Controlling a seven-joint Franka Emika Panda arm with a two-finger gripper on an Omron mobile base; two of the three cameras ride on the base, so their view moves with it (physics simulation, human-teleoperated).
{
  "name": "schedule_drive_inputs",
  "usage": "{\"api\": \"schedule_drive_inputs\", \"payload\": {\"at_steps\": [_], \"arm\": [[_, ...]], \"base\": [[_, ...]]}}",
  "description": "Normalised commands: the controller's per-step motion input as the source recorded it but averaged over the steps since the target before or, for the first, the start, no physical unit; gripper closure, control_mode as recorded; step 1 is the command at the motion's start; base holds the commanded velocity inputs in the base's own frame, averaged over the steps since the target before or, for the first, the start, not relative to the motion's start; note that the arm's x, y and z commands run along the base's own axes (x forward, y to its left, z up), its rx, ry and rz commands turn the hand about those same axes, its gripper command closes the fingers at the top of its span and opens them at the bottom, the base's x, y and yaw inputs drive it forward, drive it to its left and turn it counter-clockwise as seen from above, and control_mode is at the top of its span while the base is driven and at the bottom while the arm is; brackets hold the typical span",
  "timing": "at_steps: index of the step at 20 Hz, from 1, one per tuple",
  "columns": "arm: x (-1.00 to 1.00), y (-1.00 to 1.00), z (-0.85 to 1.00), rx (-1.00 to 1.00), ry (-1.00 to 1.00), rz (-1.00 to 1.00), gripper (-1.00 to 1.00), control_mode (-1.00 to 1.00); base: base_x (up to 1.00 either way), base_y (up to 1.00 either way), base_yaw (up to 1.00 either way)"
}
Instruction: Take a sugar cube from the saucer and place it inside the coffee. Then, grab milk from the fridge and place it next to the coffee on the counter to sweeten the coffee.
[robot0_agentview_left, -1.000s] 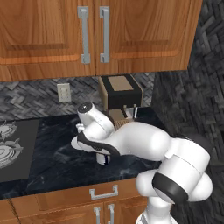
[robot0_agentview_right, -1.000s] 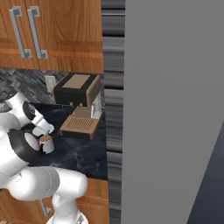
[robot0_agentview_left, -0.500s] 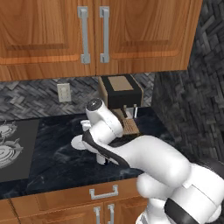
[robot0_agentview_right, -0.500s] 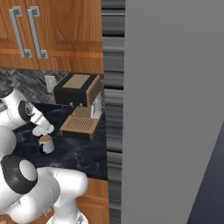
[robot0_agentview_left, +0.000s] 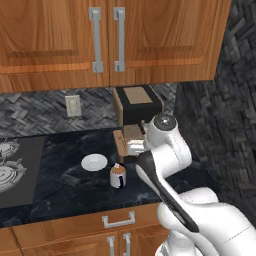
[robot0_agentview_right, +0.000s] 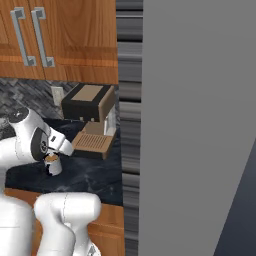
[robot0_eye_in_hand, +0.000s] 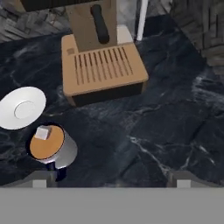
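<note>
- Sugar cube (robot0_eye_in_hand: 42, 133) now floating in coffee (robot0_eye_in_hand: 48, 148); saucer (robot0_eye_in_hand: 22, 107) bare.
- Hand (robot0_eye_in_hand: 111, 179) swung right off the mug, spread wide, holding nothing.
- Step one done; fridge (robot0_agentview_right: 200, 125) milk next.

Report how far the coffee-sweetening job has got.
Done: the sugar cube floats in the coffee, and the saucer beside the mug lies bare. In hand: nothing; the gripper hangs open above the counter, its fingertips far apart. Left: fetching the milk from the fridge and setting it next to the coffee.
</note>
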Motion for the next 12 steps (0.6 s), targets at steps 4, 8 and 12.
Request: {"api": "schedule_drive_inputs", "payload": {"at_steps": [4, 8, 12], "arm": [[-0.77, -0.98, 0.50, 0.11, 0.00, 0.15, -1.00, -1.00], [-0.29, -0.73, 0.42, 0.10, -0.01, 0.11, -1.00, -1.00], [0.00, -0.07, 0.03, 0.00, 0.00, 0.00, -1.00, -1.00]], "base": [[0.00, 0.00, 0.00], [0.00, 0.00, 0.00], [0.00, 0.00, 0.00]]}}
